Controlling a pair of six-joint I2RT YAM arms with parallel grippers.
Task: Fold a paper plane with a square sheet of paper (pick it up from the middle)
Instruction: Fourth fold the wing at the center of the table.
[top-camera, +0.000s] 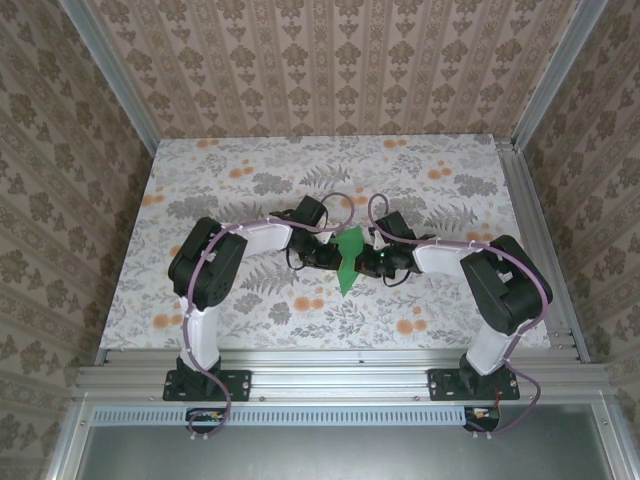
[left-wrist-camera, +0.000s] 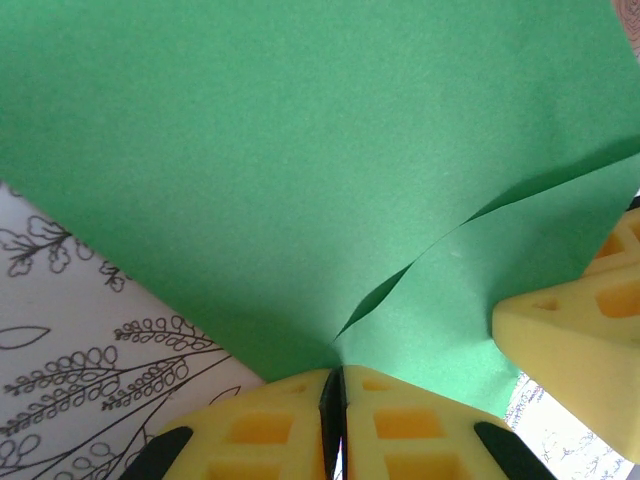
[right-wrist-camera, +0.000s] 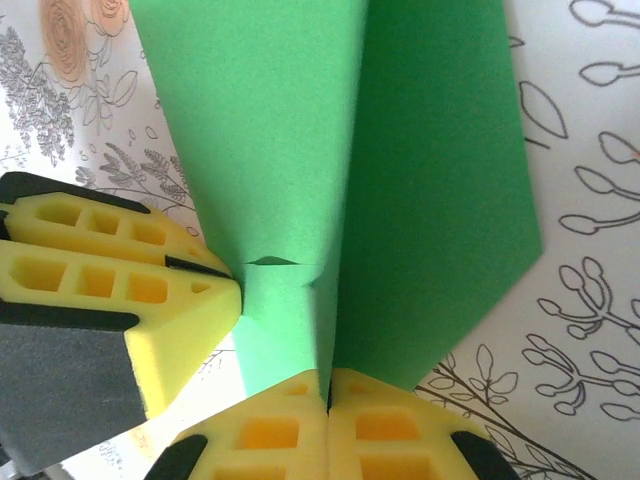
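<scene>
Fingers (left-wrist-camera: 265, 430) of the left gripper (left-wrist-camera: 333, 385): yellow foam pads, slightly apart, at the near edge of the green paper (left-wrist-camera: 300, 150). We saw a thin gap between them.

Green paper: one piece, bright and matte, partly folded. It was between the two grippers over the middle of the floral tabletop (top-camera: 200, 180). A long centre crease ran away from the right wrist camera, with one panel on each side. A loose flap lifted near the left pads. We could not tell whether its lower tip touched the tabletop.

Handling, as we judged it: very light, thin and limp where single, stiffer along the crease and doubled layers. It would likely mark at any hard pinch and might tear if the arms pulled apart. The matte face should grip well on foam. We judged the best hold to be close beside the centre crease, on the layered part, not out on a free corner.

Fingers (right-wrist-camera: 390, 440) of the right gripper (right-wrist-camera: 328, 385): the same yellow foam, clamped on the paper at the foot of the crease, with the left pads just beside them.
</scene>
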